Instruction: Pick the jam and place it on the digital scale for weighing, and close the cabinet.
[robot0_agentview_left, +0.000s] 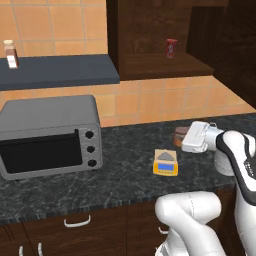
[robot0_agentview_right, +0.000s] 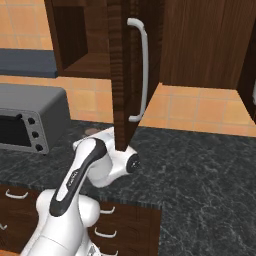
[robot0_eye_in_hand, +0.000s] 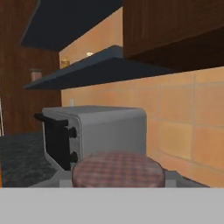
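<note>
Jam pick at counter back, scale waiting, cabinet door open.

Left base: gripper low over counter w/ jam right at its tip, near wall; scale just in front-left, toaster oven well left; red container in cabinet. Right base: cabinet door hangs open w/ bar handle, hiding gripper. Hand: jam lid fills lower centre, very close. Jaw state: cannot tell whether pinching or only bracketing jar. Judgement: confirm firm hold before lifting, lift straight, keep jar upright, short move to scale centre, lower gently; door after.
</note>
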